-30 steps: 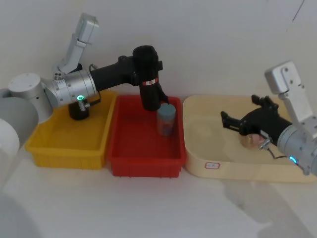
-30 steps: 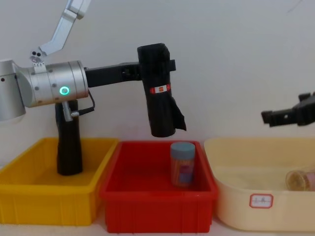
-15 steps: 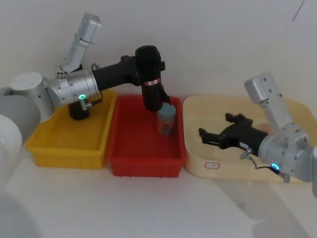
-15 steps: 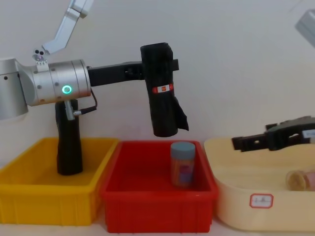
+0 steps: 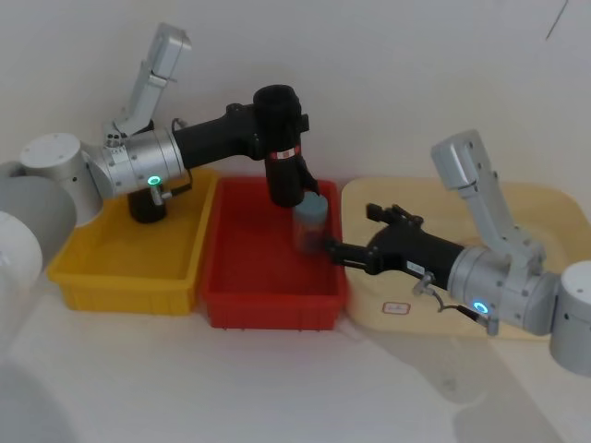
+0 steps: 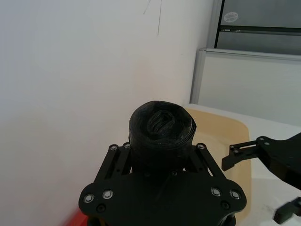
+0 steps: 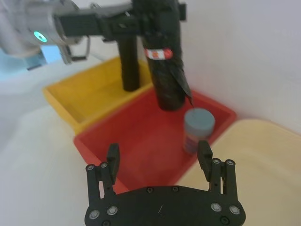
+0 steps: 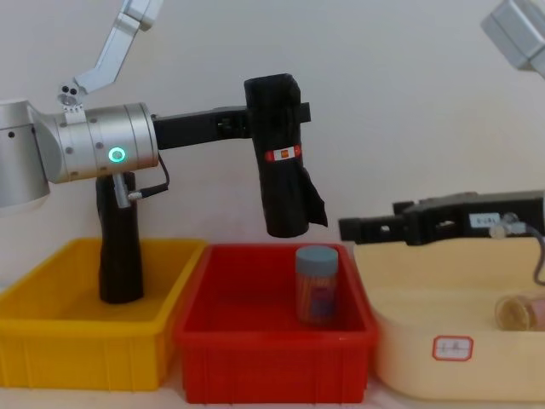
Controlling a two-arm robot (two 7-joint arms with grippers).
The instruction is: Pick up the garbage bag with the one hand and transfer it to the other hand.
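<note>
The left gripper (image 8: 274,119) is clamped on the upper part of the bag (image 8: 285,192), holding it upright in the air above the red bin (image 8: 272,375). The right gripper (image 7: 158,153), fingers apart, points at it, not yet touching. It should close squarely below the label, clear of the jar (image 8: 316,285), before the left lets go.

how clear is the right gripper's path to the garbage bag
Probably yes: the right gripper is open, level with the lower end of the garbage bag in the left gripper, only air between. The jar stands lower.
</note>
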